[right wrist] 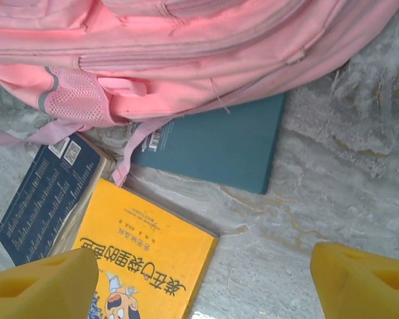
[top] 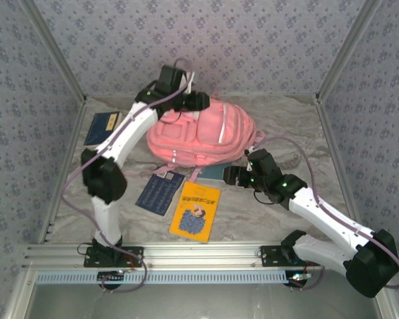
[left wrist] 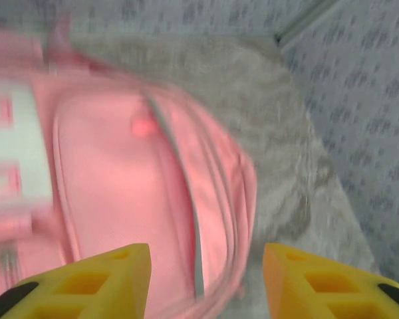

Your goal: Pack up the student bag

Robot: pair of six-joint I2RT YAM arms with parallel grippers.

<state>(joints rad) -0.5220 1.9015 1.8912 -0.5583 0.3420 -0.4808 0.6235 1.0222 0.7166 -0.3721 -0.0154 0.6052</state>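
Clearly, packing has barely begun. The student bag [top: 203,136] lies mid-tabletop [top: 279,119] with 4 books outside it: a yellow book [top: 195,211], a dark blue book [top: 160,193] just left of it, a teal book [right wrist: 219,143] partly under the bag's near edge, and a blue book [top: 101,127] far left. My left gripper [left wrist: 206,279] hovers spread over the bag's far end, and my right gripper [right wrist: 206,279] is spread near the teal book.

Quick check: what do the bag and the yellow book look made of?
The student bag looks like soft matte pink fabric: stitched seams, creases, a mesh side pocket. The yellow book seems a paperback with a smooth printed card cover, judging by its thin edge.
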